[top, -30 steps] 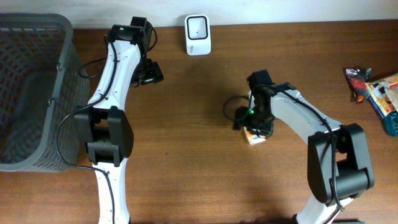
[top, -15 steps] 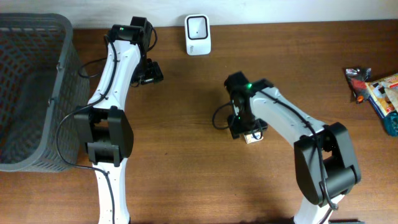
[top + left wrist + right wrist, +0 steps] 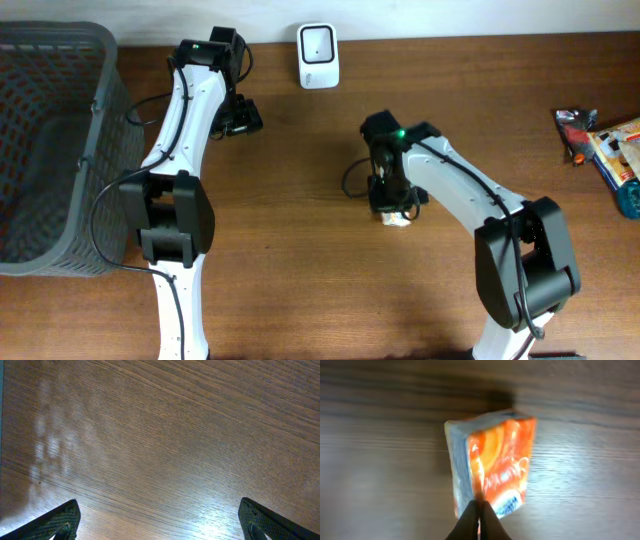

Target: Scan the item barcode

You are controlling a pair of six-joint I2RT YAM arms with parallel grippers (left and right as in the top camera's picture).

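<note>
The item is a small orange and white packet (image 3: pixel 495 470) lying on the wooden table, seen under my right arm in the overhead view (image 3: pixel 393 219). My right gripper (image 3: pixel 480 506) is shut, its two dark fingertips pressed together at the packet's near edge. I cannot tell if a fold of wrapper is pinched between them. The white barcode scanner (image 3: pixel 318 55) stands at the table's far edge. My left gripper (image 3: pixel 159 510) hangs wide open over bare wood, far to the left (image 3: pixel 245 117). No barcode shows on the packet.
A grey mesh basket (image 3: pixel 100 100) fills the left side of the table. Several snack packets (image 3: pixel 610 145) lie at the right edge. The left arm's cable (image 3: pixel 110 195) loops beside the basket.
My right arm barely moved sideways, the packet stayed about where it was under it, and its jaws went from spread to fully shut. The left arm stayed still.
</note>
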